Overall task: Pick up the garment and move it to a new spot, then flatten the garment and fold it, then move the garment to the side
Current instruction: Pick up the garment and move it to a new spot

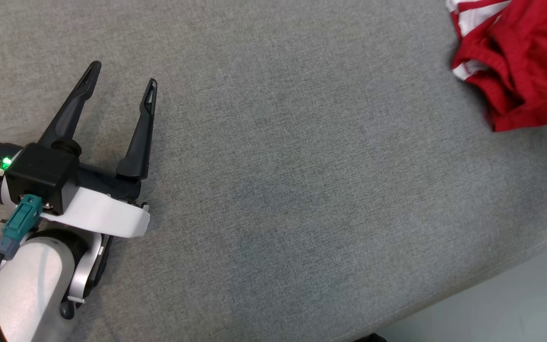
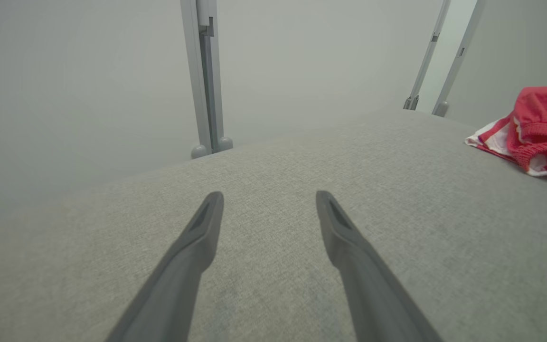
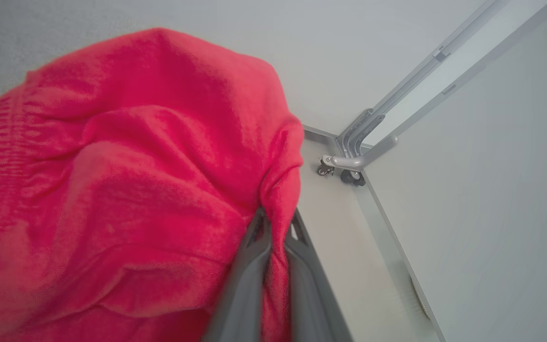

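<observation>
My left end effector [image 1: 124, 73] hovers over the grey desk [image 1: 302, 190], spread wide and holding nothing. The red garment [image 1: 530, 61], with white-striped trim, is a crumpled heap at the desk's right edge, well apart from that end effector. On the right wrist camera, my right end effector [image 3: 278, 222] is pinched nearly closed on a fold of the garment, which bunches up to its left.

surface: counter [image 1: 302, 199], grey woven fabric top | lying on it: garment [image 1: 525, 61], red with white stripes, crumpled | place: far right | counter edge: near right, slanting
</observation>
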Tool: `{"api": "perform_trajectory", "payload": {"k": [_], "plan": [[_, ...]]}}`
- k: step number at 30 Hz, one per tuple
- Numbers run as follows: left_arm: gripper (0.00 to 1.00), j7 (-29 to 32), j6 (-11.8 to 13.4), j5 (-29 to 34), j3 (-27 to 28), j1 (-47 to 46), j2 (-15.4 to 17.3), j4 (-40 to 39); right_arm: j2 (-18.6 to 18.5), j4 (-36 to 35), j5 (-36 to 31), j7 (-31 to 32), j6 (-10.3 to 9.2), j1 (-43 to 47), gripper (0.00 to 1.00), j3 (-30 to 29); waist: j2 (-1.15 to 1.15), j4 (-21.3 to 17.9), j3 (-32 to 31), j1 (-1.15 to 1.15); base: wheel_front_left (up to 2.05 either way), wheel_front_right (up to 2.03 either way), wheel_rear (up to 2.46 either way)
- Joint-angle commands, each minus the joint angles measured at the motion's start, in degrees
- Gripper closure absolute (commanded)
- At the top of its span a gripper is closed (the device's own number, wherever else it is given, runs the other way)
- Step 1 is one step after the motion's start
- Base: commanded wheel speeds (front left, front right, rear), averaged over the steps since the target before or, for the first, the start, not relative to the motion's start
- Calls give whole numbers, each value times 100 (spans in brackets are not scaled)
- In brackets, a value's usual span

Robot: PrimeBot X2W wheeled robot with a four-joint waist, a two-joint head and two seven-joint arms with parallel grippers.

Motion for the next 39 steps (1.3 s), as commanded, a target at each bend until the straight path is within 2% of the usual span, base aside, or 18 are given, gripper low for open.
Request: {"api": "perform_trajectory", "payload": {"k": [1,3,4,5,6,13,21,26,31,39], "plan": [[0,23,-21,36,10,-98,42,-34,-12,61,-56,-45,-4,-85,100,-46,0,-26,84,0,0,0,0],[0,49,-18,52,-2,-126,60,-80,38,244,-142,-58,-4,-191,100,-196,0,-13,120,0,0,0,0],[0,60,-22,59,-10,-131,66,-95,82,260,-173,-63,-4,-240,95,-248,0,-6,130,0,0,0,0],[0,71,-22,61,-19,-135,64,-105,98,251,-211,-63,-4,-268,11,-329,0,2,135,0,0,0,0],[0,70,-14,62,-26,-135,64,-103,111,224,-252,-62,-4,-267,0,-426,0,10,136,0,0,0,0],[0,-23,45,-46,-55,-4,-48,22,258,-175,-526,-54,-4,31,0,-1046,0,123,-76,0,0,0,0],[0,-369,181,-324,74,317,-277,355,944,-1778,-488,-54,-3,907,0,-1763,0,381,-671,0,0,0,0],[0,-638,248,-525,182,537,-434,586,1454,-2764,-438,-54,-3,1585,0,-1837,0,683,-1058,0,0,0,0],[0,-922,290,-712,284,747,-589,830,1876,-3391,-423,-55,-4,2203,0,-1767,0,1082,-1438,0,0,0,0],[0,-1209,365,-912,459,1187,-668,1111,2175,-3901,-307,85,-3,2960,0,-1310,0,1617,-2039,0,0,0,0]]}}
